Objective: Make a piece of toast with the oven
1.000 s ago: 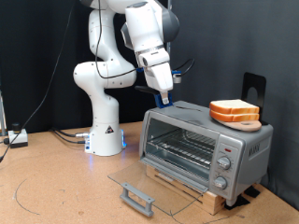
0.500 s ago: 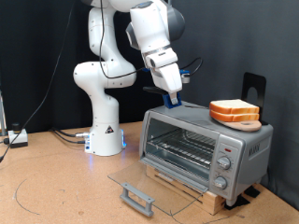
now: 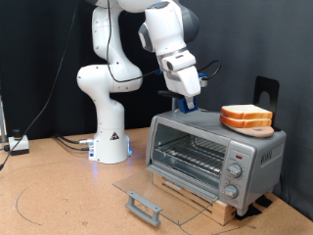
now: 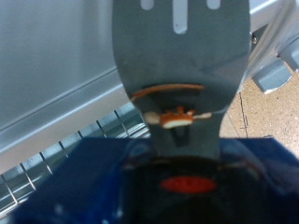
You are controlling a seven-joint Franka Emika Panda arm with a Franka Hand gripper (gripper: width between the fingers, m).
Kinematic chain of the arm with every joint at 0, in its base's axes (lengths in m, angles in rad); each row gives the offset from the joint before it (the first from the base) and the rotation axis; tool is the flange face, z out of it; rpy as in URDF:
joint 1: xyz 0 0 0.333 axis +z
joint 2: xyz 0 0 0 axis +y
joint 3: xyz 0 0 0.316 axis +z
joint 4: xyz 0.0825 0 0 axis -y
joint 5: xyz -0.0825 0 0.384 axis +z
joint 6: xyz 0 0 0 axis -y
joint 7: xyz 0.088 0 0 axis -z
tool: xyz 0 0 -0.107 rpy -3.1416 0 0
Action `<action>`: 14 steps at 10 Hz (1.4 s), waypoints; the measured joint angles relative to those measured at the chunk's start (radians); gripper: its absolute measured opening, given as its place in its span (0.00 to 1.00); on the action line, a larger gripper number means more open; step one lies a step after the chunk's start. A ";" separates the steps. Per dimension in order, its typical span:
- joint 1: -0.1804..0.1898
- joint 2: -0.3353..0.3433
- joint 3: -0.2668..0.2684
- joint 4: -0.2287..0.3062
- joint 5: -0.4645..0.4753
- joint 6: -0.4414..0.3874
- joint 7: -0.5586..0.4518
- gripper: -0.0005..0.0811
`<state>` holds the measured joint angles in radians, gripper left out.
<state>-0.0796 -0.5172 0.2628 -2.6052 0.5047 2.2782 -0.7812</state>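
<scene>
The silver toaster oven point(image 3: 210, 152) stands on a wooden board, its glass door point(image 3: 156, 194) folded down flat and the wire rack point(image 3: 191, 155) bare. Two alike slices of toast point(image 3: 245, 117) lie stacked on the oven's top at the exterior view's right. My gripper point(image 3: 188, 101) hangs just above the left part of the oven's top, left of the slices. It is shut on a blue-handled spatula point(image 3: 186, 102). In the wrist view the spatula's grey slotted blade point(image 4: 177, 65) points out over the oven's top point(image 4: 47, 56) and the rack point(image 4: 47, 159).
The arm's white base point(image 3: 110, 137) stands left of the oven with cables on the table. A black stand point(image 3: 266, 93) rises behind the oven at the right. The oven's knobs point(image 3: 235, 174) face front; one shows in the wrist view point(image 4: 278, 67).
My gripper with the spatula has moved to the exterior view's right, over the oven's top and closer to the stacked slices. The slices and the oven have not moved.
</scene>
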 joint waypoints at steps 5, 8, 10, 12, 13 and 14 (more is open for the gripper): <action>-0.004 0.000 -0.001 0.000 0.000 -0.008 0.000 0.49; -0.005 0.000 -0.005 -0.001 0.000 -0.010 0.000 0.49; -0.007 0.000 -0.009 -0.001 -0.003 -0.012 0.000 0.49; -0.018 0.000 -0.009 -0.004 -0.011 -0.013 0.000 0.49; -0.022 0.000 -0.009 -0.004 -0.012 -0.013 0.000 0.49; -0.024 0.000 -0.009 -0.005 -0.012 -0.013 0.000 0.49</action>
<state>-0.1040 -0.5168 0.2538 -2.6100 0.4929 2.2652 -0.7812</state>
